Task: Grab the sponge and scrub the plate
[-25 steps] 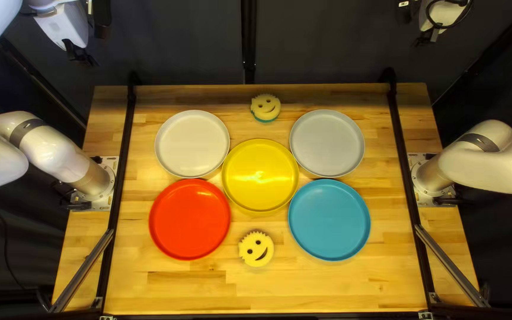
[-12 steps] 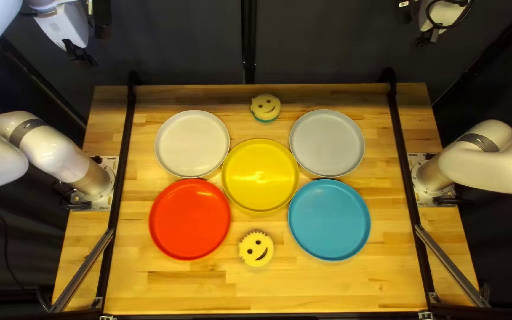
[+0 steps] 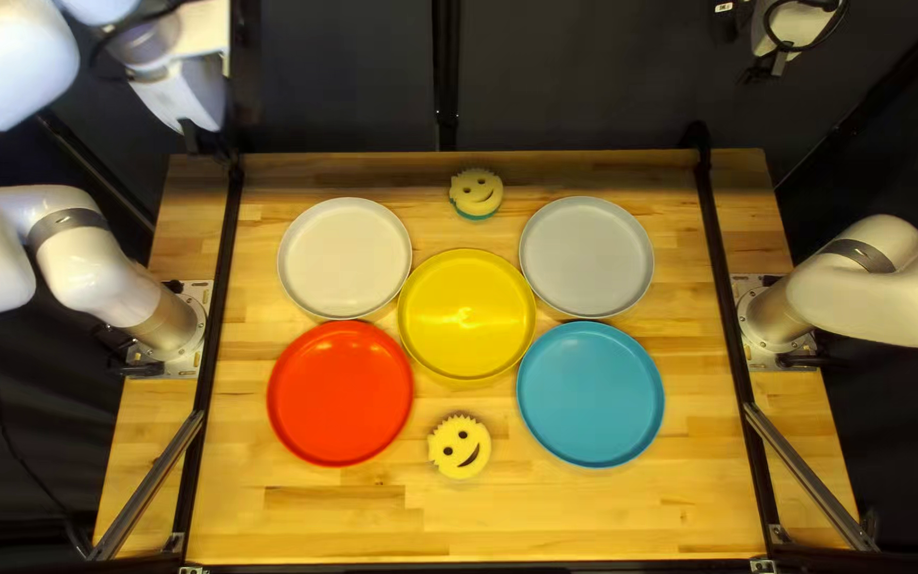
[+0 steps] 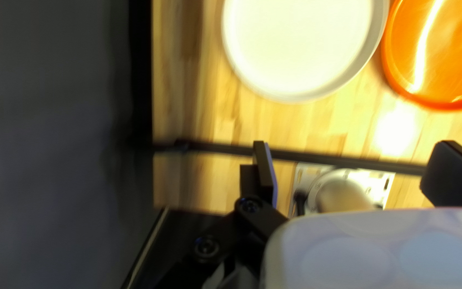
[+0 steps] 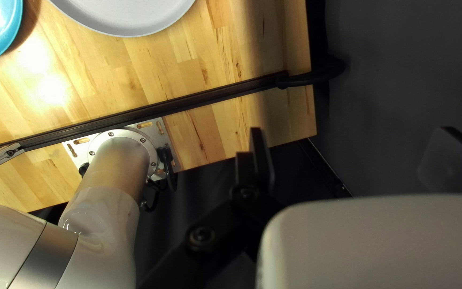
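- wooden table (image 3: 321, 521), under the yellow plate (image 3: 466, 316)
- blue plate (image 3: 590, 393), near-right of yellow; red plate (image 3: 340, 393), near-left
- gray plate (image 3: 587, 257), far-right of yellow; white plate (image 3: 344, 257), far-left
- left gripper (image 3: 199, 141), well beyond yellow, leftward, fingers spread
- right gripper (image 3: 759, 72), well beyond yellow, rightward, fingers spread
- yellow smiley sponge (image 3: 460, 444), near side of yellow plate; teal-bottomed smiley sponge (image 3: 476, 192), far side

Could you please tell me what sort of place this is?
It looks like a robot test bench, probably in a lab: two robot arms are mounted at a wooden table, a dark curtain hangs behind it, and coloured plates are laid out around a yellow plate.
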Robot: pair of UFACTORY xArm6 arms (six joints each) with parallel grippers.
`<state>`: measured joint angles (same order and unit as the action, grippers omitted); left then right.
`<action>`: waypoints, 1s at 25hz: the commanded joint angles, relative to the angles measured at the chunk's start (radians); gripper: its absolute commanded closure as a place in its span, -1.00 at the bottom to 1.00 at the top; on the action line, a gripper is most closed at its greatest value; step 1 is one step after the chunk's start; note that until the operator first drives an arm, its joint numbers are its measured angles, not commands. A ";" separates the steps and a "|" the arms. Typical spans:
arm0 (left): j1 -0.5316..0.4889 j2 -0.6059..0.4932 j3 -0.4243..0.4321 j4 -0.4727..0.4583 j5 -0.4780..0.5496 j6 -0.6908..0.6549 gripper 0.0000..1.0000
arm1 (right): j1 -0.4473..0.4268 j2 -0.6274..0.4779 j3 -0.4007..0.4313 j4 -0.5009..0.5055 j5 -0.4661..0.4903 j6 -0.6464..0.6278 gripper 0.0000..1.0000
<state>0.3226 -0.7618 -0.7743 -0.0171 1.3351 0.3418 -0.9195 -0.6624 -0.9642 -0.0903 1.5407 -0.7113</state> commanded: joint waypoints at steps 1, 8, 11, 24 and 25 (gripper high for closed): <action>-0.164 0.240 0.017 -0.030 -0.228 -0.057 -1.00 | 0.000 0.000 0.000 0.000 0.000 0.000 -1.00; -0.168 0.264 -0.014 -0.017 -0.200 -0.044 -1.00 | 0.000 0.000 0.000 0.000 0.000 0.000 -1.00; -0.168 0.264 -0.014 -0.017 -0.200 -0.044 -1.00 | 0.000 0.000 0.000 0.000 0.000 0.000 -1.00; -0.588 0.533 -0.082 0.143 -0.429 -0.468 -1.00 | 0.000 0.000 0.000 0.000 0.000 0.000 -1.00; -0.596 0.538 -0.083 0.147 -0.435 -0.473 -1.00 | 0.000 0.000 0.000 0.000 0.000 0.000 -1.00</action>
<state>-0.2301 -0.2564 -0.8369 0.1074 0.9268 -0.0899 -0.9195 -0.6624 -0.9643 -0.0903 1.5407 -0.7113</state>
